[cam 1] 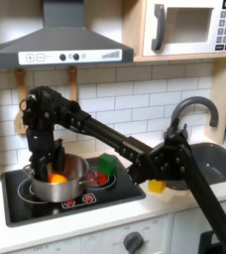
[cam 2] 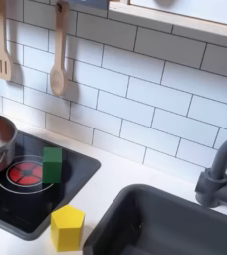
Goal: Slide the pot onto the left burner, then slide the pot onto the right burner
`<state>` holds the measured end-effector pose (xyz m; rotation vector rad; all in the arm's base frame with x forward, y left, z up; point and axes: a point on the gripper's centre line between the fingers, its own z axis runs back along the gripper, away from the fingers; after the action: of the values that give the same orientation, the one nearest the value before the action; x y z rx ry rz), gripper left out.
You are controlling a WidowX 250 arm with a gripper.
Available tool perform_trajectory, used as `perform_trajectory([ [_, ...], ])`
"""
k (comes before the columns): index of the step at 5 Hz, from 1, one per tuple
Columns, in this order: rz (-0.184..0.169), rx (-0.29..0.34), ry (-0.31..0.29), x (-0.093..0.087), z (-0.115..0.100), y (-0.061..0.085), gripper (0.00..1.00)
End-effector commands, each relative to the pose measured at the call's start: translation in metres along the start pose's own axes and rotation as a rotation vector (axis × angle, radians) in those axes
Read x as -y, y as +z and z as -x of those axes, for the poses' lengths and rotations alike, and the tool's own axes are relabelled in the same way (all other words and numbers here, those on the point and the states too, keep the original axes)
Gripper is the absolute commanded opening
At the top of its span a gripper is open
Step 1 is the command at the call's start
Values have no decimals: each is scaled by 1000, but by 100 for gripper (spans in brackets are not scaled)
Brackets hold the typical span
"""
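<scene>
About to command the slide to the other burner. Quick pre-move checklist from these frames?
1. Pot on cooktop, over the burner at the first exterior view's left: ok.
2. Hand at the pot rim: ok; firm grip: cannot tell.
3. Target burner uncovered: ok.
4. Green block at that burner's edge, possibly in the path: not ok.
5. Yellow block off the cooktop, on the counter: ok.
6. Something orange inside the pot; may shift: cannot tell.
</scene>
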<state>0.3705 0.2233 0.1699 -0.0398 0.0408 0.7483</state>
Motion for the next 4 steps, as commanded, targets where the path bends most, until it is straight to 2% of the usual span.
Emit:
perform_trajectory([
  [1,3,7,24,-8,-5,2,100],
  [4,-5,5,54,-21,-12,0,100],
])
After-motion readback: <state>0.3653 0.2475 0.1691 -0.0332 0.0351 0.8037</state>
